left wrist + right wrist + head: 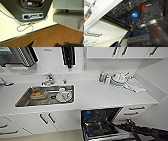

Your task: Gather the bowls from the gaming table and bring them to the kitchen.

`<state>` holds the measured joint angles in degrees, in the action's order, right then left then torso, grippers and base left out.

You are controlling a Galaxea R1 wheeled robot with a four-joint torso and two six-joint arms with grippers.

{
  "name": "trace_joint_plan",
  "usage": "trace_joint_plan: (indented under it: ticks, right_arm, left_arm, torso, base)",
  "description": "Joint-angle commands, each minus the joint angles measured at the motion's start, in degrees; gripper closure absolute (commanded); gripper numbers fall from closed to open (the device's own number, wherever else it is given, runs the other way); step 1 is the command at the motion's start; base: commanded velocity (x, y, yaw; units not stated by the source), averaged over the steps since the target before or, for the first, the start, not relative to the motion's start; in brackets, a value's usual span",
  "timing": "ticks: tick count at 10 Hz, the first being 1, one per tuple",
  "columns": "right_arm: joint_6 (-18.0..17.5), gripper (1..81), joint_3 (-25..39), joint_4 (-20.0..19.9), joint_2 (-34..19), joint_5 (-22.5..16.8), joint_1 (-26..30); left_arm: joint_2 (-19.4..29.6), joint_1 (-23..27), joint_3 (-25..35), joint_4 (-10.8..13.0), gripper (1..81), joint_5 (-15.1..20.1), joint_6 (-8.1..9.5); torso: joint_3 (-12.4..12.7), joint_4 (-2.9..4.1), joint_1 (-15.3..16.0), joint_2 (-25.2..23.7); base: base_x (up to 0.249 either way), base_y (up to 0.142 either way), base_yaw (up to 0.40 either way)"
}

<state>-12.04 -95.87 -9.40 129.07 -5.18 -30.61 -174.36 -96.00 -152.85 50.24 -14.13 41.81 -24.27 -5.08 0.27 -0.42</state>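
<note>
robot at the kitchen [100,94] counter; steel sink [25,100] holds dishes, bowls not clearly distinguishable. right arm [140,129] beside open dishwasher [100,122]. can't tell finger state for either gripper.

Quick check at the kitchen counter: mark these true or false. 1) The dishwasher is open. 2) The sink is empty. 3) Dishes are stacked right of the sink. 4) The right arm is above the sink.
1) True: the dishwasher stands open below the counter.
2) False: the sink holds dishes, including a white cup.
3) True: stacked dishes sit near the corner.
4) False: the right arm is low, by the dishwasher.
</note>
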Motion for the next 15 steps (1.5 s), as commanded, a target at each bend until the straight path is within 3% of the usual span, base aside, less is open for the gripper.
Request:
trace_joint_plan:
  ticks: [1,3,4,6,8,10,13,15]
  right_arm:
    - [0.7,1.0,7.0,0.9,-10.8,-11.1,-7.7]
    - [0.7,1.0,7.3,3.3,-11.0,-11.1,-15.0]
    - [0.8,1.0,7.1,4.0,-10.5,-11.1,-18.3]
    - [0.8,1.0,6.5,6.0,-8.6,-10.9,-25.6]
    - [0.8,1.0,1.1,9.8,-3.9,-9.9,-32.9]
    - [0.8,1.0,-1.3,12.0,-1.4,-7.4,-37.4]
    - [0.8,1.0,-3.6,13.9,0.7,-4.6,-42.1]
    - [0.8,1.0,-9.3,14.1,4.2,-2.8,-45.0]
  left_arm:
    - [-0.3,-0.5,-1.6,-0.6,1.0,6.7,-0.15]
    - [-0.1,0.2,-1.6,-0.6,1.0,6.7,0.02]
    - [-0.1,0.2,-1.6,-0.6,1.0,6.7,-0.15]
    - [-0.1,0.4,-1.6,-0.6,1.0,6.7,-0.33]
    - [0.2,0.6,-1.6,0.5,1.0,6.7,-0.77]
    - [0.3,0.7,-1.7,2.3,1.0,6.7,-0.77]
    - [0.3,0.9,-2.8,2.1,1.0,6.7,-0.68]
    - [0.4,1.1,-2.8,1.5,1.0,6.2,-0.68]
  torso:
    - [0.0,0.00,0.0,0.0]
    - [0.0,0.00,0.0,0.0]
    - [0.0,0.00,3.7,-5.7]
    - [0.0,0.00,4.3,-6.7]
    - [0.0,0.00,6.6,-10.6]
    - [0.0,0.00,9.3,-14.8]
    - [0.1,0.00,13.2,-21.2]
    - [0.1,0.00,15.9,-25.6]
  base:
    - [0.000,0.000,0.000]
    - [0.000,0.000,0.000]
    - [0.000,0.000,0.000]
    - [0.000,0.000,0.000]
    - [0.000,0.000,0.000]
    - [0.000,0.000,0.000]
    - [0.000,0.000,0.000]
    - [0.000,0.000,0.000]
